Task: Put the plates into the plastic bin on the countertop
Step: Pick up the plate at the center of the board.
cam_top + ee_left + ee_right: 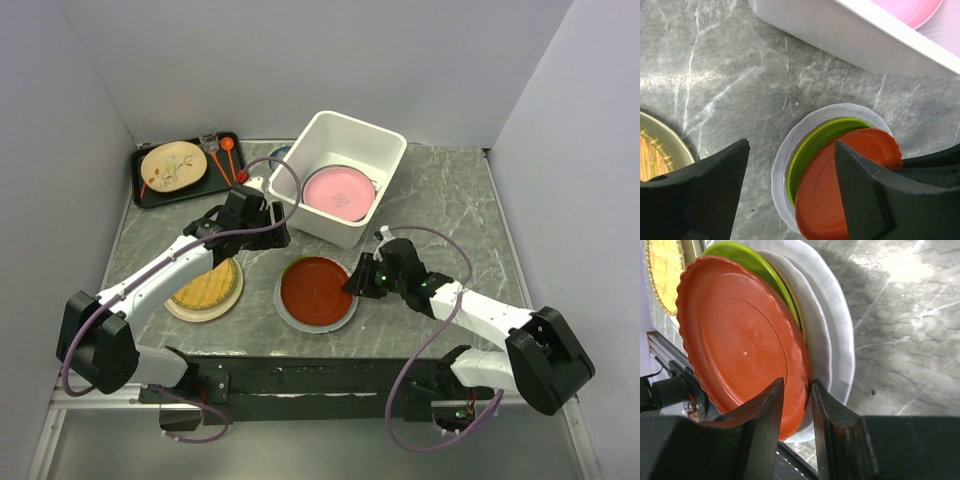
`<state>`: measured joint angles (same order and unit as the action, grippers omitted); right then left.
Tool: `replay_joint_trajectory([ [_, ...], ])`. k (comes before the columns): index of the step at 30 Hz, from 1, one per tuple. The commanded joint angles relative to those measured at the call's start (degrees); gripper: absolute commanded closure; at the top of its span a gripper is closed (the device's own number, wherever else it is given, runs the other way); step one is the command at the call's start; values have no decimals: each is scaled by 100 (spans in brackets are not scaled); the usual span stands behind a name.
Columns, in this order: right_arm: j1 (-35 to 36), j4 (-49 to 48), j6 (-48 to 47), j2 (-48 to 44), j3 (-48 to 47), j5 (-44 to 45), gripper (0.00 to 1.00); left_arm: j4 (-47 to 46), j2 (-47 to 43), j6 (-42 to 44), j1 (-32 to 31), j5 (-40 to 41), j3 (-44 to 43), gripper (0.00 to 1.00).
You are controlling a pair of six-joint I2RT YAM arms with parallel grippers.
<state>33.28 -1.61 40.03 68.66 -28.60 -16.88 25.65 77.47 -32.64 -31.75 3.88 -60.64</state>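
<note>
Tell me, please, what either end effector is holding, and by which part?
The right end effector holds nothing yet, but is closing on the red plate's rim; the left end effector holds nothing.

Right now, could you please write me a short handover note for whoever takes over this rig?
The left pincer is open and empty, above the countertop beside the plastic bin.
The right pincer is closing on the rim of the red plate.
Done: the pink plate lies in the bin.
Left: the red plate, the lime green plate and white plate under it, and the woven yellow plate on the cream plate.
</note>
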Motion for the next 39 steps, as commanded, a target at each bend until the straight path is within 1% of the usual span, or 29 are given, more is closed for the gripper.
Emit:
replay_joint_trajectory([
  [1,196,-15,40,147,-365,326,65,-174,-206,-23,-7,-80,114,26],
  [5,276,37,57,235,-401,519,69,-201,-232,-14,-7,-89,184,26],
  [8,276,73,66,253,-418,581,81,-201,-268,-5,-7,-72,228,26],
  [9,284,73,58,261,-418,607,90,-209,-285,4,-7,-72,237,26],
  [12,293,125,57,235,-462,686,100,-209,-338,-5,-7,-72,281,26],
  [21,293,389,-4,-19,-541,924,100,-227,-452,4,2,-1,378,26],
  [31,293,407,5,-204,-480,941,100,-280,-496,-49,11,-36,466,25],
  [39,302,661,-92,-441,-524,1020,100,-385,-452,-93,28,-63,589,25],
])
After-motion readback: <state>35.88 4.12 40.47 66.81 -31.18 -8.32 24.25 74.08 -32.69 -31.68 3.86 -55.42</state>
